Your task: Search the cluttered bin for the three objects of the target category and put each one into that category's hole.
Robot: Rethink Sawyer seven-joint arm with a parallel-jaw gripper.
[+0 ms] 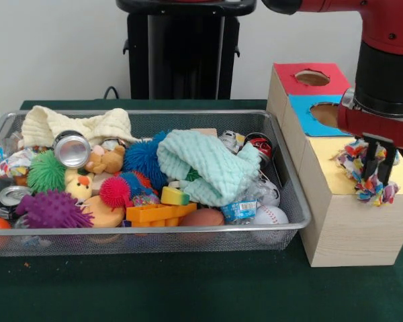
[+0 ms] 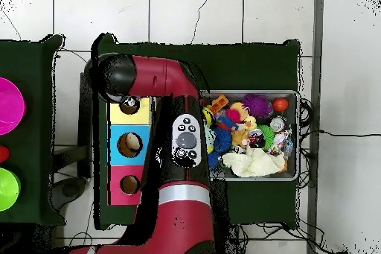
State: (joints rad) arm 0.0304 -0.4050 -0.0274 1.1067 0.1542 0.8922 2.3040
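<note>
My gripper [image 1: 378, 173] is shut on the small white cloth with multicoloured dots [image 1: 351, 159]. It holds the cloth just above the yellow top [image 1: 329, 176] of the pale wooden box. The gripper and cloth hide the hole in the front view. In the overhead view the hole [image 2: 130, 105] shows below the arm's end with something dark and pale in it. The mint-green waffle cloth [image 1: 208, 164] lies on the clutter in the right half of the wire bin [image 1: 154, 231]. The cream waffle cloth [image 1: 74, 124] lies in the bin's far left corner and also shows in the overhead view [image 2: 253, 163].
The blue-topped hole [image 1: 326, 114] and the red-topped hole [image 1: 312, 78] lie behind the yellow one. The bin also holds spiky balls [image 1: 54, 209], a can [image 1: 72, 149], plush animals [image 1: 106, 161], an orange block [image 1: 158, 213] and a baseball [image 1: 271, 215]. The pedestal [image 1: 181, 50] stands behind.
</note>
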